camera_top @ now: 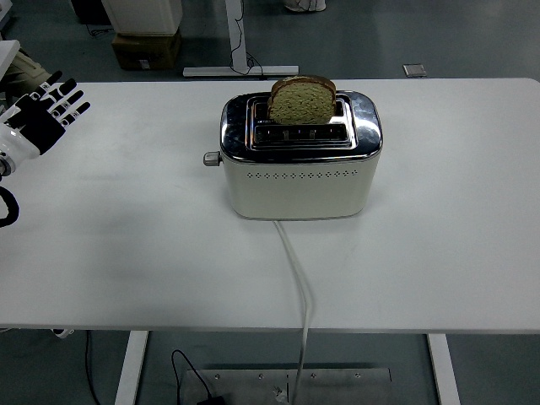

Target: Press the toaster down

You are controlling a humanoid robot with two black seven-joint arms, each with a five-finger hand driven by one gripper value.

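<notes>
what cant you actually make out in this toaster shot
- Head view: the toaster's far side is hidden by its own body.
- Bread slice: its lower part sits inside the slot.
- Lever: too small to read its position.
- Left hand: arm cut off by the left edge.
- Cord: its end passes below the table.

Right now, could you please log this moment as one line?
left hand open, far left | toaster lever up, untouched | bread slice raised in rear slot
</notes>
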